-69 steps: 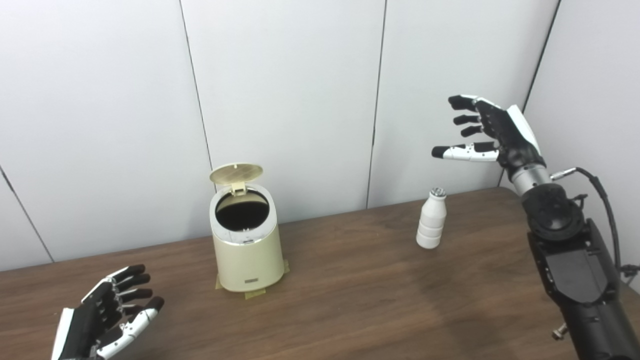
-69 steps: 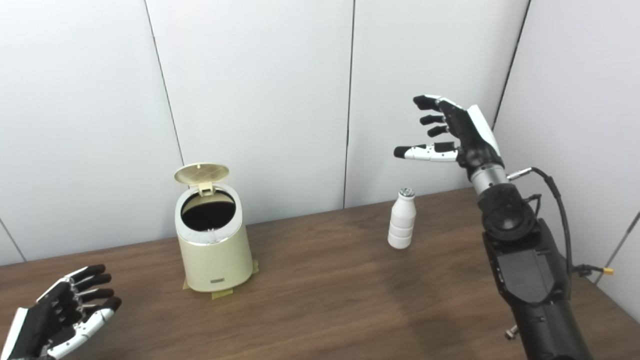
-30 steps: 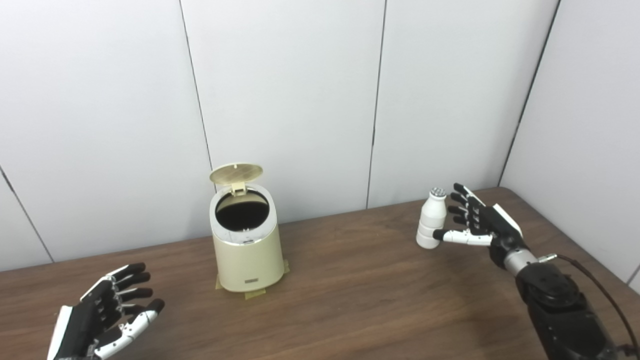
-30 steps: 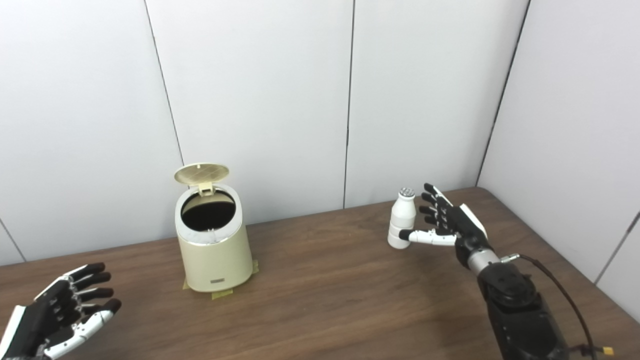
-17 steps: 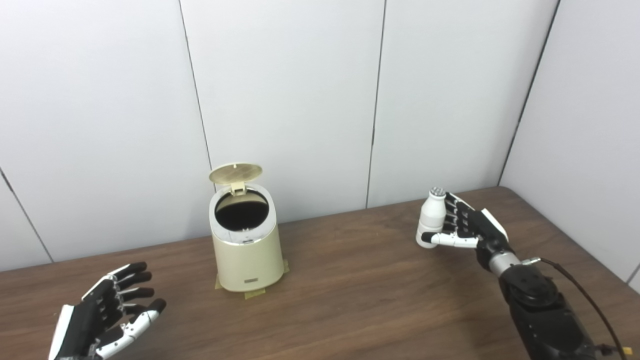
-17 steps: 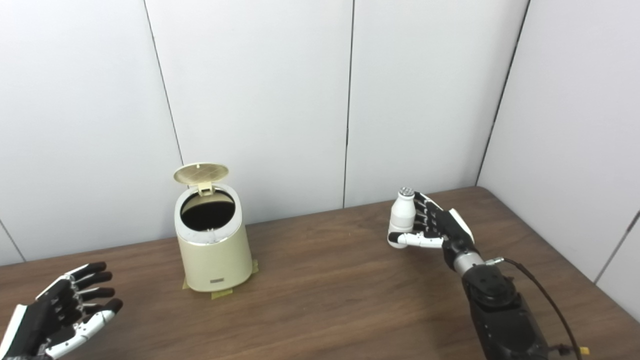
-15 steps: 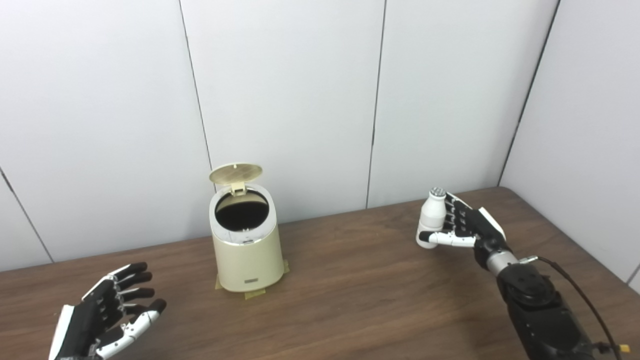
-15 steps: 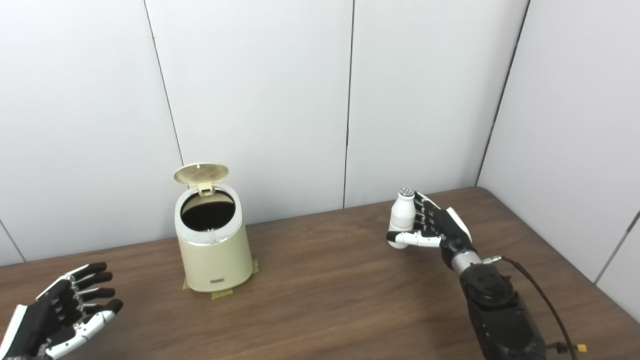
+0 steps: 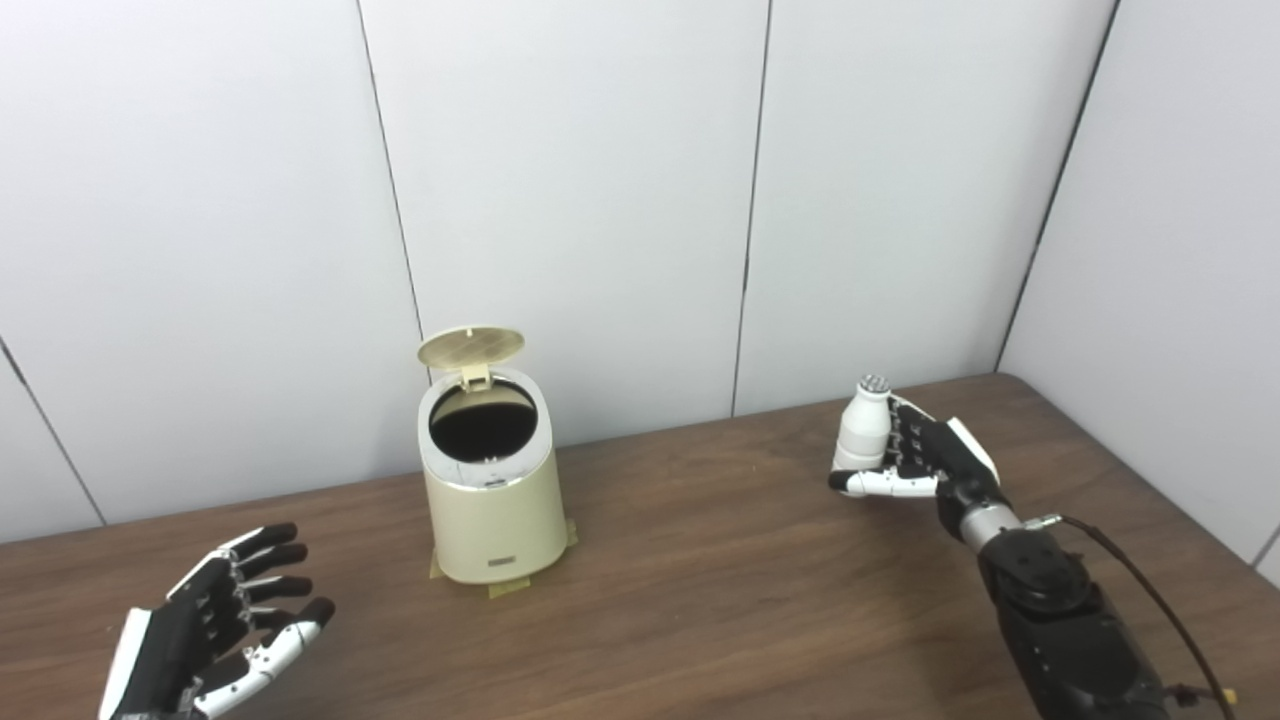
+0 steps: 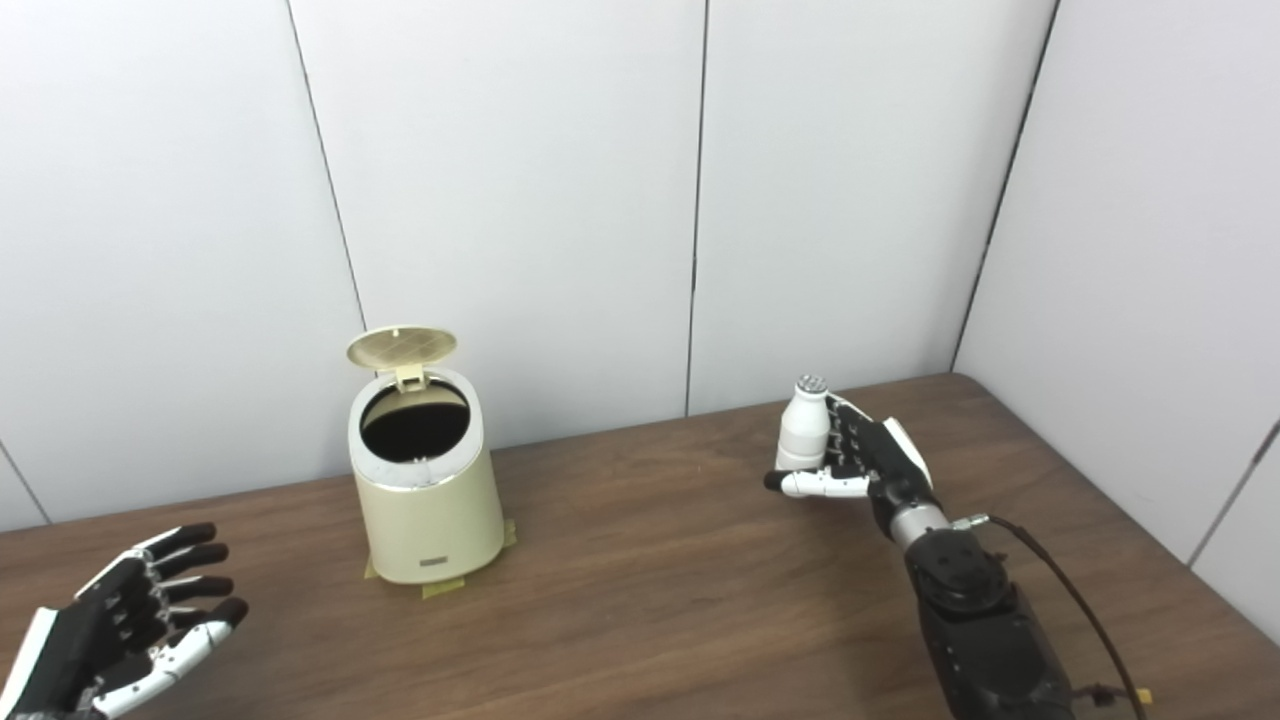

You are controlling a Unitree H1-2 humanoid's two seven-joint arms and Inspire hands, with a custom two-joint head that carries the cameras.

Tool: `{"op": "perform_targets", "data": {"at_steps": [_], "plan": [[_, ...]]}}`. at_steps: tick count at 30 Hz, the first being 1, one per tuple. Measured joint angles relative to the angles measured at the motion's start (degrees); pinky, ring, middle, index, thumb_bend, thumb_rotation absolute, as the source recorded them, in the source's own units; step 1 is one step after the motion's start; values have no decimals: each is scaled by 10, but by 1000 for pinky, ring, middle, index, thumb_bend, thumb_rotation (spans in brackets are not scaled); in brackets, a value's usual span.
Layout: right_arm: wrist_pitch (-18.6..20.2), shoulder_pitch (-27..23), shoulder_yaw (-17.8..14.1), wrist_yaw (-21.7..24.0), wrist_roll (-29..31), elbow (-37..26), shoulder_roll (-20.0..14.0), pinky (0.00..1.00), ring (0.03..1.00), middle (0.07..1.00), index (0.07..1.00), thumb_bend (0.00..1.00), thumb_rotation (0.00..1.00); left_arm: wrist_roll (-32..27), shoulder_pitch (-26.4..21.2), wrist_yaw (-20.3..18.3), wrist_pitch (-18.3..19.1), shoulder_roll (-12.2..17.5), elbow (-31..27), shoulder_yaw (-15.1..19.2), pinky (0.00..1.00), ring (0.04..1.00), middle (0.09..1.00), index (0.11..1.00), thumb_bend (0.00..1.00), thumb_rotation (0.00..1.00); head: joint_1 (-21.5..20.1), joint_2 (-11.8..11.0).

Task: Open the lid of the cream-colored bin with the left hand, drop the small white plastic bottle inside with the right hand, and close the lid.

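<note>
No text, brand, number or sign can be read anywhere. The cream-colored cylindrical plastic bin (image 9: 491, 500) carries a small dark rectangular plate (image 9: 493, 564) low on its front, near its base, but whatever it bears is too small to make out. The small white plastic bottle (image 9: 862, 433), well to the right of the bin, shows a plain body with no legible label.

Black-and-white robot hand (image 9: 925, 462), cabled forearm
</note>
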Motion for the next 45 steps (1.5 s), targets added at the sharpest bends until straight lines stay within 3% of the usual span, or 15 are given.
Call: {"op": "perform_targets", "data": {"at_steps": [3,6,14,20,27,34,42,45], "plan": [[-17,-10,1,-74,-44,14,14,322,387,445,543,535,0,0,0,0,0,0,0,0,529,655,737,770,577,0,0,3],[-31,-18,5,-123,-78,25,14,308,362,424,526,524,0,0,0,0,0,0,0,0,526,653,738,774,574,0,0,4],[-95,-19,10,-160,-101,37,10,297,346,416,517,524,0,0,0,-1,0,2,0,-2,523,645,732,769,570,0,2,4],[-94,-16,11,-160,-101,22,11,321,375,466,537,515,0,0,0,-1,-1,2,3,-2,504,633,729,765,578,0,8,3],[-89,-10,42,-142,-117,-138,21,305,382,485,533,514,0,2,0,-1,-2,2,5,-8,491,627,728,766,580,0,31,-1],[-41,-32,104,-88,-150,-259,57,321,400,493,513,518,0,5,0,2,-16,-3,15,-16,497,621,723,765,614,6,67,-5],[-24,-82,140,-40,-148,-273,95,354,425,484,495,521,0,18,-1,7,-47,-12,53,-24,498,605,712,753,644,50,122,-11],[-22,-91,151,-28,-143,-273,120,333,410,481,502,520,0,25,-1,12,-48,-24,53,-28,497,600,708,748,658,62,165,-13]]}}
